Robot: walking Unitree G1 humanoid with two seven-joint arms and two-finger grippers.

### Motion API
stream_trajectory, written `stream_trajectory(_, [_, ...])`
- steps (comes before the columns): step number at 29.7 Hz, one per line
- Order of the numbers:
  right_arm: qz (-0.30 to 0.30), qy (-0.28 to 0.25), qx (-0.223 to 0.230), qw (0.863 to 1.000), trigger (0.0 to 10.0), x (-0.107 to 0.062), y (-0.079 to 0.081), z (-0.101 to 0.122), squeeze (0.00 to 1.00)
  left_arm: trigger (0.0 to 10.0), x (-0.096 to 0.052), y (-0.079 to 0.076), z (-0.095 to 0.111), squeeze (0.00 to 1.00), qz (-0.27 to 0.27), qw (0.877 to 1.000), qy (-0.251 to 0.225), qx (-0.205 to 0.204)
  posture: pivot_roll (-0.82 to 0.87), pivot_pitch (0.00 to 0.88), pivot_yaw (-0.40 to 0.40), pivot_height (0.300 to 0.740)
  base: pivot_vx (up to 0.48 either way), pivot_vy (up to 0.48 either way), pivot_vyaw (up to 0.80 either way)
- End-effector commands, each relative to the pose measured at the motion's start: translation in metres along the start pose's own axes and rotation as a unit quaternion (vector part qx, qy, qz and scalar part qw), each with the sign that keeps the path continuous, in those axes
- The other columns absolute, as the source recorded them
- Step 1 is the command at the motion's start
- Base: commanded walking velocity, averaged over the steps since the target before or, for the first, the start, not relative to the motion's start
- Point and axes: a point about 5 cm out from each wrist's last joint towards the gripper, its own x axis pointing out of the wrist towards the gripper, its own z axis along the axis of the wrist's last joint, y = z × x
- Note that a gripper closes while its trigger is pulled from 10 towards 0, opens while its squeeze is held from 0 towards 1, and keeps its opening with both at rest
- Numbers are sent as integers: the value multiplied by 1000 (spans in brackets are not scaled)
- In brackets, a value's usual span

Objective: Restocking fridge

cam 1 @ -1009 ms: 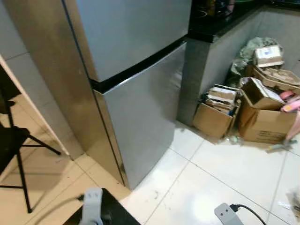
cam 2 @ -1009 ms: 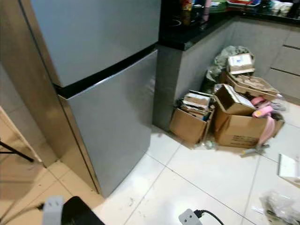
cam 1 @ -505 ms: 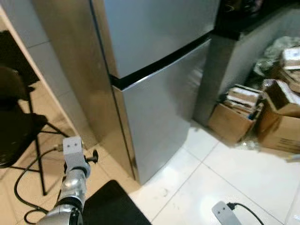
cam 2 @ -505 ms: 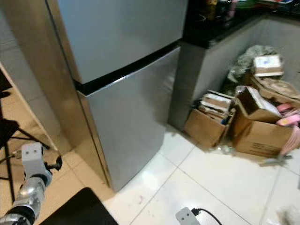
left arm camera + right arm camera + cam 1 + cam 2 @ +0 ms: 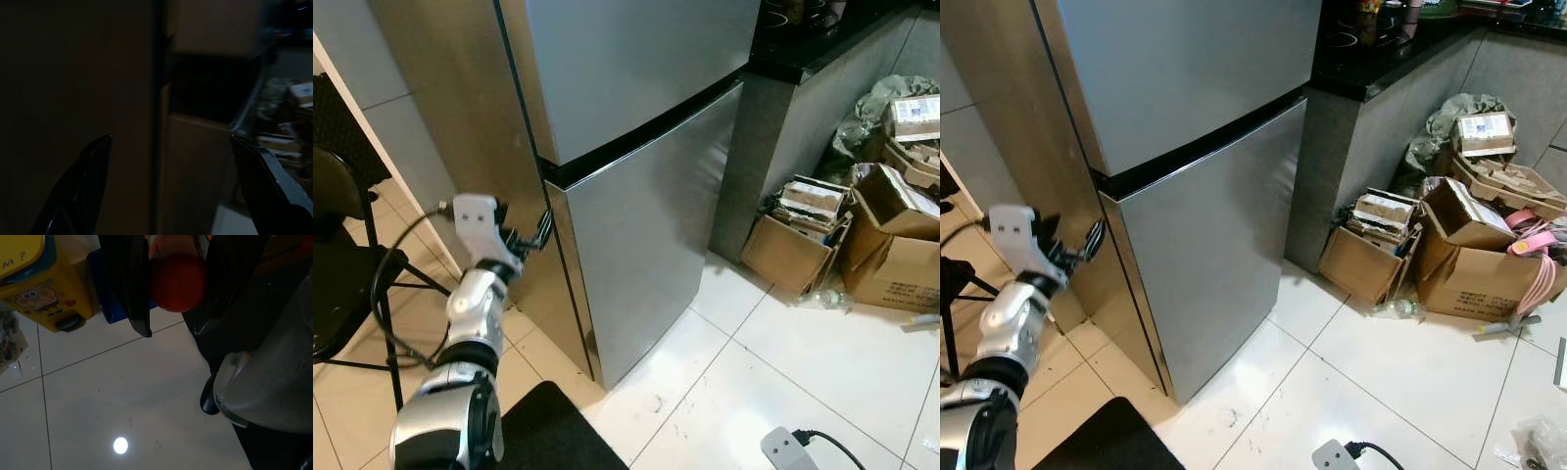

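The tall steel fridge (image 5: 636,147) stands with both doors closed, a dark seam (image 5: 646,132) between the upper and lower door. My left gripper (image 5: 540,232) is raised to the fridge's left front corner at seam height. Its fingers (image 5: 93,166) are open, with the door edge between them and nothing held. My right gripper (image 5: 171,313) hangs low over the white tiles. It is shut on a bottle with an orange-red cap (image 5: 178,281).
Cardboard boxes (image 5: 862,245) full of clutter crowd the floor right of the fridge, below a black counter (image 5: 803,49). A black chair (image 5: 337,284) stands at the left and a black mat (image 5: 548,431) lies near my feet. A yellow bin (image 5: 36,279) is behind.
My left arm has come up from the bottom of the picture to the fridge's left corner at the door seam. The camera has shifted a little; the fridge stays closed.
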Motion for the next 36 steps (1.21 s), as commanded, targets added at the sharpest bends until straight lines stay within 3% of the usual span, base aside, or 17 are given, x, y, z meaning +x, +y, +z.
stream_trajectory(1, [-1, 7, 1, 1000, 10000, -1, -1, -6, 0, 10000, -2, 3, 2, 1000, -30, 999, 13, 13, -69, 0, -21, 740, 0, 0, 0])
stream_trajectory(7, [3, 15, -2, 1000, 10000, -1, 1, -13, 0, 10000, -4, 4, 1, 1000, -81, 996, 35, 14, -73, 0, -19, 740, 0, 0, 0])
stream_trajectory(13, [9, 22, 1, 1000, 10000, -2, 5, -21, 0, 10000, -9, 19, 0, 1000, -51, 996, 64, 28, -87, 0, -16, 740, 0, 0, 0])
stream_trajectory(14, [10, 23, 1, 1000, 10000, -2, 6, -22, 0, 10000, -9, 22, 1, 761, -44, 997, 65, 26, -89, 0, -16, 740, 0, 0, 0])
stream_trajectory(15, [10, 23, 1, 1000, 10000, -2, 6, -22, 0, 10000, -9, 22, 1, 761, -44, 997, 65, 26, -89, 0, -16, 740, 0, 0, 0])
stream_trajectory(16, [10, 24, 1, 1000, 10000, -2, 6, -23, 0, 10000, -10, 23, 2, 0, -42, 997, 65, 23, -96, 7, -15, 740, 0, 0, 0])
stream_trajectory(27, [13, 37, -2, 999, 10000, -5, 6, -39, 0, 10000, -5, 12, -2, 0, -78, 995, 63, -17, -137, 92, -28, 740, 0, 0, 0])
stream_trajectory(29, [12, 46, -4, 999, 10000, -7, 3, -52, 0, 10000, -1, -4, -9, 0, -132, 987, 79, -35, -177, 174, -38, 740, 0, 0, 0])
stream_trajectory(31, [11, 49, -4, 999, 10000, -9, 2, -56, 0, 10000, 1, -8, -10, 0, -146, 985, 86, -36, -179, 178, -39, 740, 0, 0, 0])
stream_trajectory(36, [9, 51, -5, 999, 10000, -11, -1, -63, 0, 10000, 6, -4, -4, 0, -141, 985, 90, -29, -193, 222, -40, 740, 0, 0, 0])
